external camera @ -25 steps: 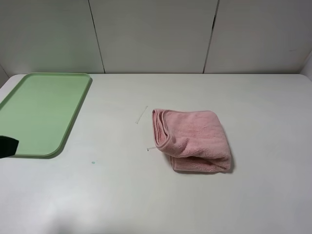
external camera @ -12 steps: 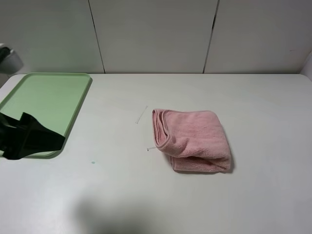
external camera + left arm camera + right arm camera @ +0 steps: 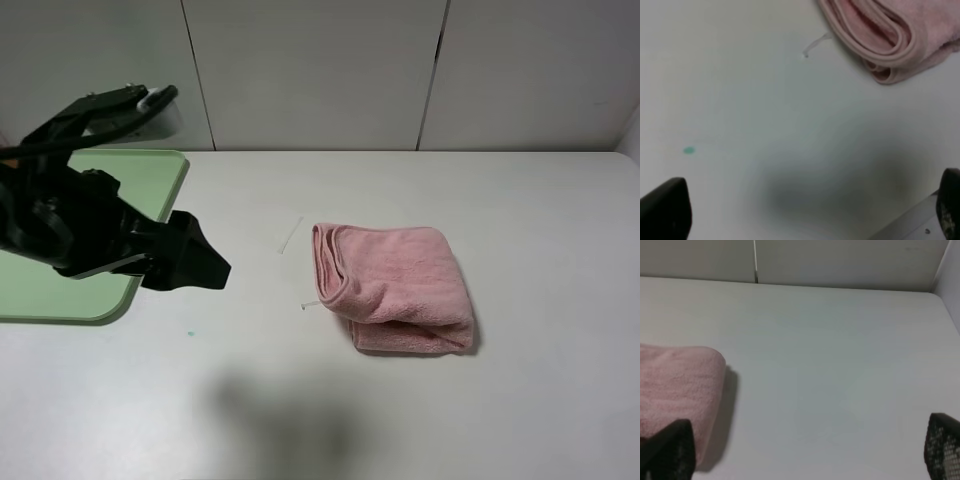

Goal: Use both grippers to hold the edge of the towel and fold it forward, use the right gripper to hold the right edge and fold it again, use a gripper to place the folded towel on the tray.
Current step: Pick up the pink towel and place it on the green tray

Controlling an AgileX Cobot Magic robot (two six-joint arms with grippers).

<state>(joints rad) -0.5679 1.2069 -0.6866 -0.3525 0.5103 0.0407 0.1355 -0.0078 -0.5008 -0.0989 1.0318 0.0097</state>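
White counter [image 3: 420,420] carrying every item, with pale wall panels [image 3: 310,70] behind it. Green tray [image 3: 70,200] at the counter's rear left corner, its near right part hidden behind the black left arm [image 3: 70,225]. Pink towel [image 3: 400,285], folded into a thick pad, lies on the counter right of centre and well apart from the tray; its rounded, layered fold faces the tray. Left gripper [image 3: 807,207] hovers above the bare counter between tray and towel, touching neither; its fingers [image 3: 665,210] stand wide apart and hold nothing. Right gripper [image 3: 805,452], seen only in its own wrist view, hovers high to the right of the towel with fingers [image 3: 941,447] likewise spread and holding nothing. A short white thread [image 3: 290,236] lies just beside the towel, and a teal speck [image 3: 191,333] marks the counter nearer the front.
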